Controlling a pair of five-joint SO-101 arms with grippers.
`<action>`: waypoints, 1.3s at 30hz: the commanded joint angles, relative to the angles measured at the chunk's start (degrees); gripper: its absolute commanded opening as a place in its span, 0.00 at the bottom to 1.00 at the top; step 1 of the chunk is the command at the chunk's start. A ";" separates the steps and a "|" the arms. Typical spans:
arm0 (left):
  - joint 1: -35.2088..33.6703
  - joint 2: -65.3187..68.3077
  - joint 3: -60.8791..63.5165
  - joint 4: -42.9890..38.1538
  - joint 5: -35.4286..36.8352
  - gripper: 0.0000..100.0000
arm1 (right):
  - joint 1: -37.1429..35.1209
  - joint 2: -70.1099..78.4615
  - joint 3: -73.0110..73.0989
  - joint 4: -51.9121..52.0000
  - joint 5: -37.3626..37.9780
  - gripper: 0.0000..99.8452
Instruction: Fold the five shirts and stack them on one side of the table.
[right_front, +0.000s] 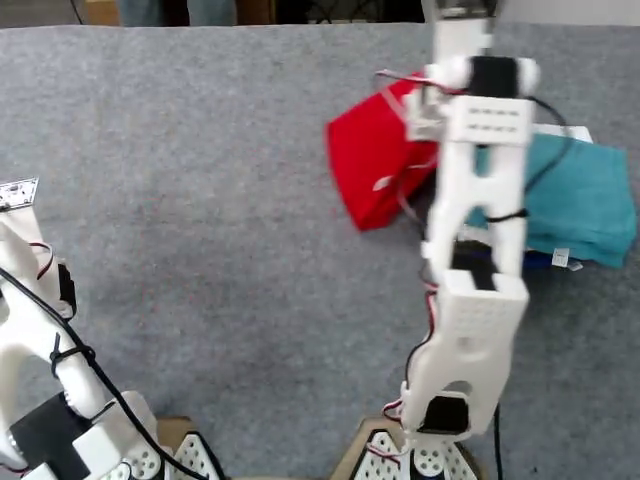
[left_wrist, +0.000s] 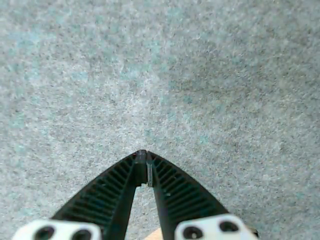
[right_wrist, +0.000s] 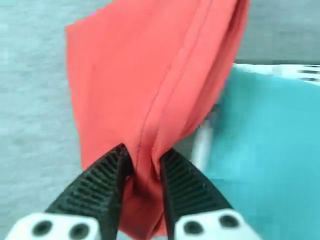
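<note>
One red shirt (right_wrist: 150, 75) is sitting pinched in the right gripper (right_wrist: 144, 159), far right, beside the teal stack (right_front: 585, 200); stacking is probably underway. Next is calling for placing it squarely atop. Left gripper (left_wrist: 143, 162) is resting clenched, near left.

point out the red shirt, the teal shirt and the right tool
red shirt (right_front: 362, 170), high view, middle of its visible cloth
teal shirt (right_front: 590, 205), high view, middle of its folded top
right tool (right_wrist: 143, 150), right wrist view, midway between its fingertips, shut on the red shirt
</note>
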 joint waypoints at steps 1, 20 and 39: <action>-0.40 -1.58 0.04 -0.09 -0.62 0.03 | 7.30 -1.45 -3.38 0.26 4.13 0.01; -0.22 -2.02 0.13 0.00 -0.62 0.03 | 29.63 -2.42 -3.47 -2.02 18.64 0.01; 2.15 -2.02 -8.66 8.88 -0.26 0.03 | 30.15 -6.37 -3.12 0.18 18.20 0.33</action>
